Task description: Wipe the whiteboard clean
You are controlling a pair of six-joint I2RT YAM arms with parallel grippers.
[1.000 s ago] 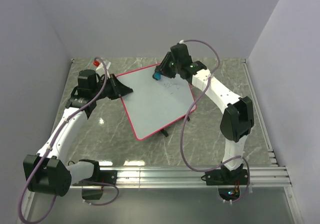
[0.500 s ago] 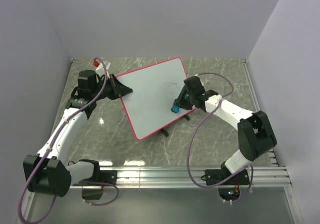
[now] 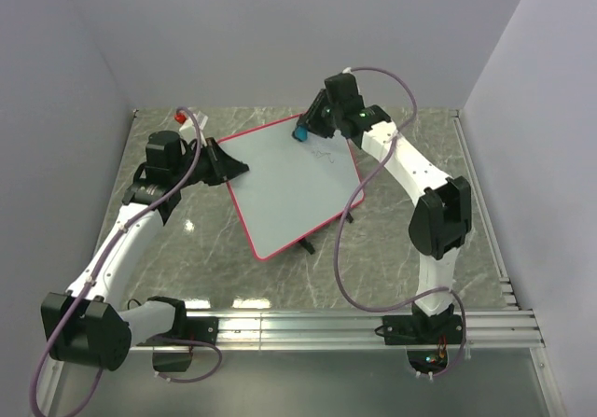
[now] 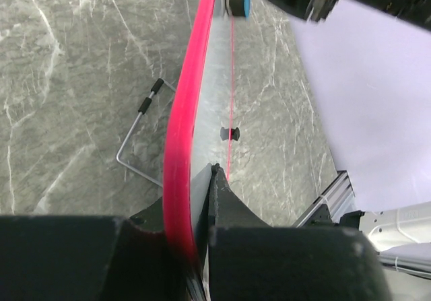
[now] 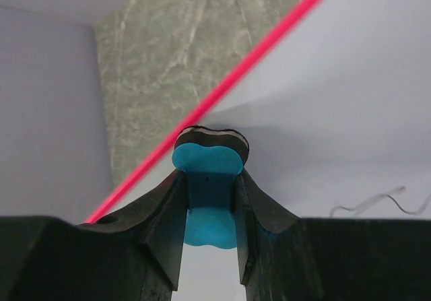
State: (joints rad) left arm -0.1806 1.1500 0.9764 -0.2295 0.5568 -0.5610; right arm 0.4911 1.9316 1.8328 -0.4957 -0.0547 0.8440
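The whiteboard (image 3: 280, 202), white with a thin red-pink frame, stands tilted on the marble table. My left gripper (image 3: 231, 167) is shut on its left corner; in the left wrist view the jaws pinch the red frame (image 4: 180, 146) edge-on. My right gripper (image 3: 306, 130) is shut on a blue eraser (image 3: 300, 134) that presses on the board near its far edge. In the right wrist view the eraser (image 5: 209, 163) sits between both fingers on the white surface (image 5: 337, 79). A faint scribble (image 3: 326, 153) is left beside it, the same scribble (image 5: 370, 203) at the lower right of that view.
The red and white piece at the back left is part of the left arm's wrist. The board's wire stand (image 4: 138, 139) and black feet (image 3: 308, 246) poke out beneath it. An aluminium rail (image 3: 354, 324) runs along the near edge. Walls close off the left, back and right.
My right gripper swept the eraser from the board's far edge down to its right side and back up to the far edge. The writing has thinned. The left gripper has held still.
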